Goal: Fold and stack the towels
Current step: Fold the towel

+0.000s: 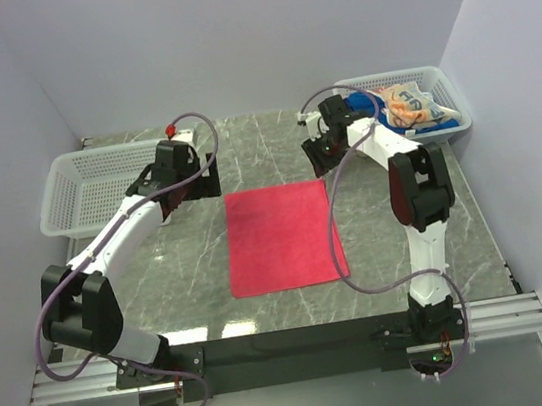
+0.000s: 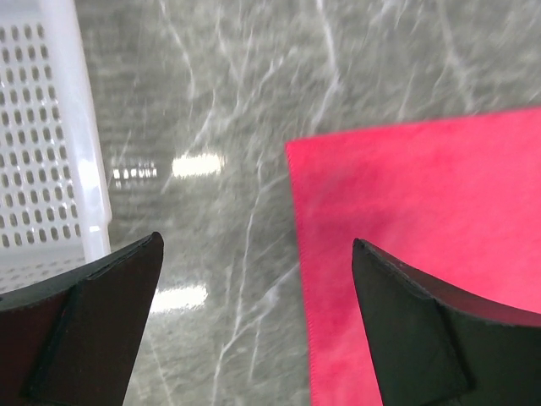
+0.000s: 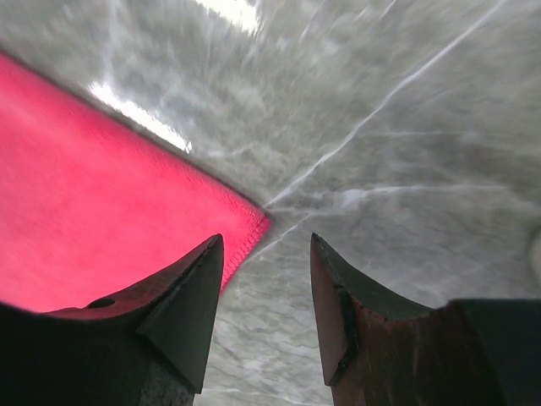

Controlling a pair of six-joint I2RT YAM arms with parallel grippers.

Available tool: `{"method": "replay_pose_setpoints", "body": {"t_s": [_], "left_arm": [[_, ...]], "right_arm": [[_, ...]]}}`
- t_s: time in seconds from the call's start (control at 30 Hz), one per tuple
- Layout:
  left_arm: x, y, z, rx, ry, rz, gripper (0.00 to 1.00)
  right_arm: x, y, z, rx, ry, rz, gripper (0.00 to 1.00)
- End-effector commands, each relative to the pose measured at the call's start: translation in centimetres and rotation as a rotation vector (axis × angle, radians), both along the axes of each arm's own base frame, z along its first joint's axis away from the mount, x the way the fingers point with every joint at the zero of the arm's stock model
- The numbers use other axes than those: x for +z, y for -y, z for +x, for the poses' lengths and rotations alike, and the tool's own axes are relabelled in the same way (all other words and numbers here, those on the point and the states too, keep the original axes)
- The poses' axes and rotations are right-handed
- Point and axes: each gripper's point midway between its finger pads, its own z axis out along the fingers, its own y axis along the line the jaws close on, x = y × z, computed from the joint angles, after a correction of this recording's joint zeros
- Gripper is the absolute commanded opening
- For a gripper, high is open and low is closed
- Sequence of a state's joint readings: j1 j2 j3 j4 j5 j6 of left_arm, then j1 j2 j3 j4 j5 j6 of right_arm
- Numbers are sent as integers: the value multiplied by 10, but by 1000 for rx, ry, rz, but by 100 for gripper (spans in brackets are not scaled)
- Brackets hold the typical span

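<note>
I am looking down on a grey marbled surface (image 1: 388, 247) with two arms reaching away from me. A pink towel (image 1: 281, 237) is lying flat and spread out in the middle of the surface, between the arms, as a single rectangle with its long sides running away from me.

The left tool (image 1: 203, 180) is hovering just beside the towel's far left corner. In the left wrist view its jaws are standing wide apart and are gripping nothing. The towel's corner and left edge are showing in the gap, closer to the right-hand finger (image 2: 414, 330). Bare surface is filling the rest of the gap.

The right tool (image 1: 317, 158) is hovering just beside the towel's far right corner. In the right wrist view its jaws are standing partly open, with a narrow gap between them, and are holding nothing. The towel's corner is pointing toward that gap, just beside the left-hand finger (image 3: 182, 313). I cannot tell whether that finger is touching the cloth.

A white mesh left basket (image 1: 58, 182) is sitting at the far left of the surface, next to the left arm. A matching right basket (image 1: 450, 97) is sitting at the far right corner. Bundled towels (image 1: 409, 106) are lying crumpled inside it: one deep blue, one printed in orange and blue.
</note>
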State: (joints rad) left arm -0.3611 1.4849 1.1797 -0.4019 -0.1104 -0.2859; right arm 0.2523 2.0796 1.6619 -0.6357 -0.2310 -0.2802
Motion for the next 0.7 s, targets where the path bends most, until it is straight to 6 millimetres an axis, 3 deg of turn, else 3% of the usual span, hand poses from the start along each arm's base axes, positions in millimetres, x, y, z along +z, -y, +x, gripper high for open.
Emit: {"method": "replay_pose_setpoints", "body": {"t_s": [0.0, 0.2, 0.37, 0.67], "left_arm": [[-1, 1, -2, -56, 27, 23, 99], [-13, 3, 1, -63, -13, 35, 99], [-21, 5, 3, -71, -39, 39, 98], [-18, 21, 22, -117, -52, 20, 97]], "right_arm": [[0, 1, -5, 136, -44, -23, 53], [-16, 4, -3, 174, -80, -60, 52], [-21, -5, -4, 209, -99, -29, 50], [-35, -12, -6, 234, -125, -28, 47]]}}
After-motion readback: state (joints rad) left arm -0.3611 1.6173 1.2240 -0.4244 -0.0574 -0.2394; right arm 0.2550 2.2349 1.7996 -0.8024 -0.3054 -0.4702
